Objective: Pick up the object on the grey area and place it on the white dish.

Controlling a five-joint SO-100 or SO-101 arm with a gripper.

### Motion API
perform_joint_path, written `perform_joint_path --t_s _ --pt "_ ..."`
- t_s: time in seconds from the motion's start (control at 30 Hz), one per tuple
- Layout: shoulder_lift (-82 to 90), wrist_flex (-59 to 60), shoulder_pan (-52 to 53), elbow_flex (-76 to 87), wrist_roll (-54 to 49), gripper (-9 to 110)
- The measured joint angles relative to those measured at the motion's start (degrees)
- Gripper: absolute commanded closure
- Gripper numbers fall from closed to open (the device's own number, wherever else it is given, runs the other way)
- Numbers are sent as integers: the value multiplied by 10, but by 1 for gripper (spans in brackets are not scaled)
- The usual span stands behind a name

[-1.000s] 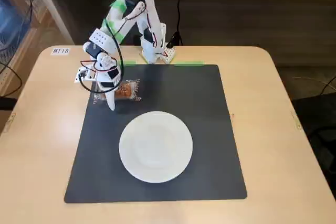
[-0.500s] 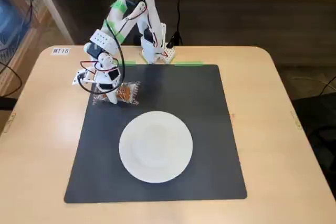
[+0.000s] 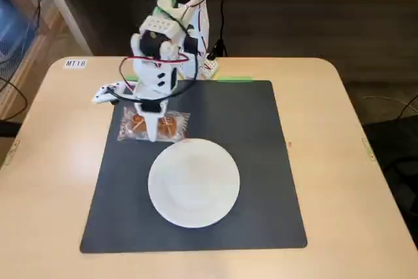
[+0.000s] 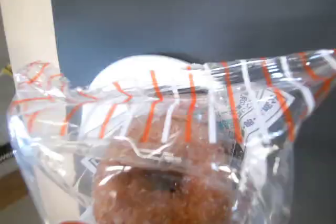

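Tabletop (image 3: 59, 161): light wood, rounded corners, carrying all items below.

Grey mat (image 3: 248, 155): dark, matte, square, laid over the middle of the tabletop, its far edge near the tabletop's far edge.

White plate (image 3: 194, 183): round, plain, resting on the mat, toward the near half. In the wrist view only its rim (image 4: 136, 69) shows, behind the packet.

Snack packet (image 3: 171, 126): clear plastic, crimped ends, orange-brown baked treat inside. Held up above the mat near its far-left corner, just beyond the plate's far rim. In the wrist view it (image 4: 173, 150) fills most of the picture, with orange stripes on the wrapper.

Arm: white, based at the far edge of the tabletop, bent down over the packet.

Fingers (image 3: 153, 127): pointed down at the packet's middle, grasping it.
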Motion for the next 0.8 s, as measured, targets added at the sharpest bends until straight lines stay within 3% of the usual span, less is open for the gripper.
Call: perform_joint_path --t_s 0.17,0.53,0.8 --pt "-94 -38 -58 -64 33 86" --pt "-286 -62 -62 -178 50 88" --pt "-325 -47 -62 -232 48 69"
